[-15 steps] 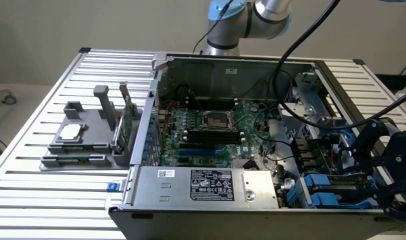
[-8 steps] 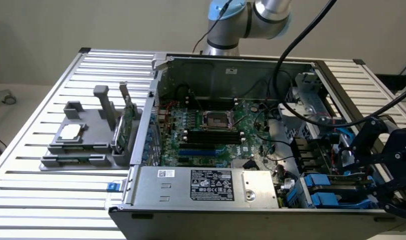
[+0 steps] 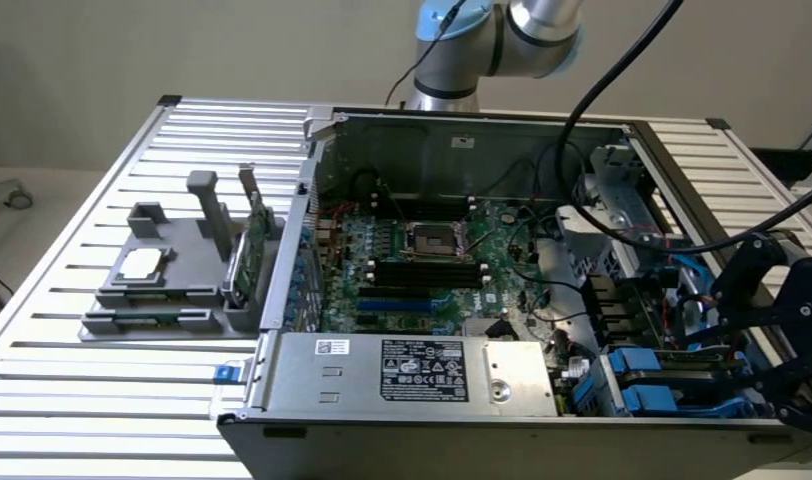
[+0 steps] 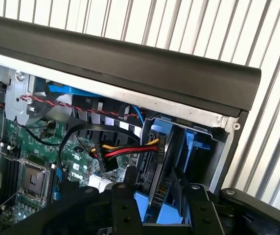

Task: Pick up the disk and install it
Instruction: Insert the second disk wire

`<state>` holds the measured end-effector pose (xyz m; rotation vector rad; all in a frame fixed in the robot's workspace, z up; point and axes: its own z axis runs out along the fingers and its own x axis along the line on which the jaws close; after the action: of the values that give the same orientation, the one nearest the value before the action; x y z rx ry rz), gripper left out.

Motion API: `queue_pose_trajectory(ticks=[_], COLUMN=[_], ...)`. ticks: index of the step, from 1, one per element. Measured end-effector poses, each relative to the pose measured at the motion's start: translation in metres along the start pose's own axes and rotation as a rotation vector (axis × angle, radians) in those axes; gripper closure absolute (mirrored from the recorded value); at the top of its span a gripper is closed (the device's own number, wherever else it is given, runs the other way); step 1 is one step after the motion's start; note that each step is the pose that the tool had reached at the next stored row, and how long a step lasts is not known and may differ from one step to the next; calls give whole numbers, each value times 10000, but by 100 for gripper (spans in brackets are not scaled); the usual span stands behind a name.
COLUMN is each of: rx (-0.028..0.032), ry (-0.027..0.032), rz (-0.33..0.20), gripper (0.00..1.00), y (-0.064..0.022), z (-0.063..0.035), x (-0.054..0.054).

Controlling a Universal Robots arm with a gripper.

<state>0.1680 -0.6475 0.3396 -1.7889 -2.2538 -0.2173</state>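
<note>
The disk [image 4: 152, 201] sits between the two black fingers [image 4: 124, 205]. The fingers are not yet closed on it, one on each side of its bright blue frame. The disk stands on its edge, and its far end points down into the corner of the open computer case [image 3: 446, 432]. That corner has more blue holders in it (they look much like the frame on the disk). A bunch of red, yellow and black wires [image 4: 125, 149] lies just beside the disk and ends in a black plug.

In the exterior view, the grey arm [image 3: 446, 50] comes in from the top. Its big black end hangs over the case at the exterior view's right. A green board [image 3: 420, 260] lies flat on the bottom of the case. A silver box [image 3: 420, 370] with a black sticker fills the near side.

The case rests on a counter [image 3: 113, 400] made of shiny metal strips. On the exterior view's left, a grey stand [image 3: 166, 290] sits on the counter, near the case. A small silver square [image 3: 142, 263] lies flat on the stand. A thin green card [image 3: 257, 250] stands upright in it.
</note>
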Motion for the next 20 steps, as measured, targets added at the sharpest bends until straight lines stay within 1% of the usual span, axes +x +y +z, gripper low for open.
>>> queue_pose_trajectory(ticks=[4,6,15,20], rx=[-76,-102,-186,-214], ry=[3,4,6,-10], rz=[179,248,494,589], gripper=[57,57,57,57], y=[17,28,56,59], z=[-2,-3,-6,-8], x=[-4,-6,-13,-25])
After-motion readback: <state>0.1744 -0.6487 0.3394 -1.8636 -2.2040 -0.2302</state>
